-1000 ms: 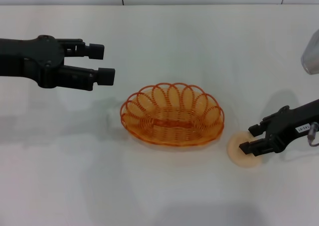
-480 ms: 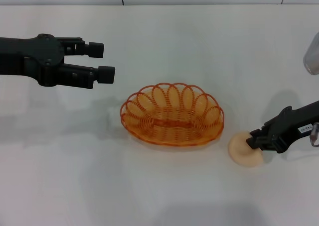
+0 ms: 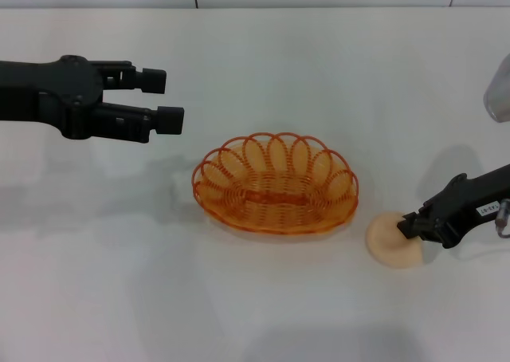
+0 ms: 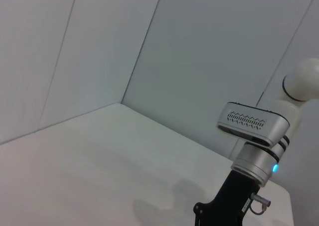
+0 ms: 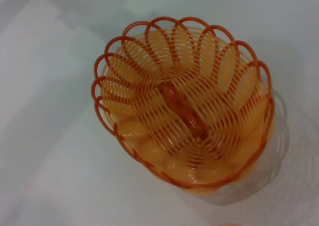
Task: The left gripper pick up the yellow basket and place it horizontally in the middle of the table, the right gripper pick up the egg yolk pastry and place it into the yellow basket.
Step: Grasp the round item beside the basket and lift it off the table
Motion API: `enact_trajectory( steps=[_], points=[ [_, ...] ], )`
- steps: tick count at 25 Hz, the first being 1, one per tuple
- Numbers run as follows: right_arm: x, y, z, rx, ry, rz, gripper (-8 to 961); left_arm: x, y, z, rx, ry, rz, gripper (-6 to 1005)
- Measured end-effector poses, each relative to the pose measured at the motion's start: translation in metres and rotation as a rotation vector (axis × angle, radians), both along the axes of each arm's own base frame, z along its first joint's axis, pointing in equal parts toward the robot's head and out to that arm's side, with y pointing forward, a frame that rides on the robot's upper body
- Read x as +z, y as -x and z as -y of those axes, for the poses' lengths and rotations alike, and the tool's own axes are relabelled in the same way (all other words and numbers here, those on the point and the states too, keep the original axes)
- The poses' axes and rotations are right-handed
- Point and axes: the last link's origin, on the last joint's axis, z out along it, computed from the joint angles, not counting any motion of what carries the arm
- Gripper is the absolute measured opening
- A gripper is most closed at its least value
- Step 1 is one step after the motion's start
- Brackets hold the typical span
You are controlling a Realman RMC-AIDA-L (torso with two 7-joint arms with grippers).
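Item one: the yellow basket [image 3: 276,183], an oval of orange-yellow wire with a looped scalloped rim, standing upright and lengthwise across the middle of the table [image 3: 255,306]; seen from the right wrist camera, the basket [image 5: 185,102] holds nothing inside. Item two: the egg yolk pastry [image 3: 390,238], a small pale round dome, lying on the table just beside the basket's right end, outside the rim and not touching it. Item three: the right gripper [image 3: 412,227], black with a small white label on its arm, lowered at the pastry's right edge; its tip overlaps that edge, but whether the fingers are closed on the pastry or merely resting against it cannot be told from here. Item four: the left gripper [image 3: 160,100], black, held above the table to the upper left of the basket and well apart from it, its two fingers spread with a clear gap between them and nothing in their hold. The left wrist camera shows the right arm [image 4: 239,196] and pale wall panels.
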Motion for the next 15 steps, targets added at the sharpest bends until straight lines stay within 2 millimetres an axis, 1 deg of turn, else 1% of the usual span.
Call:
enact_trajectory(
  steps=[2, 7, 11, 15],
  points=[
    [0.000, 0.000, 0.000, 0.000, 0.001, 0.000, 56, 0.000, 0.000, 0.000, 0.002, -0.002, 0.001, 892],
    [0.001, 0.002, 0.000, 0.009, -0.002, -0.002, 39, 0.003, 0.002, 0.000, 0.011, -0.017, 0.012, 892],
    [0.005, 0.010, -0.001, 0.036, -0.019, -0.012, 25, 0.003, 0.002, 0.000, 0.014, -0.018, 0.011, 892],
    [0.014, 0.020, -0.003, 0.061, -0.047, -0.030, 22, 0.003, 0.003, 0.000, 0.015, -0.018, 0.009, 892]
  ],
)
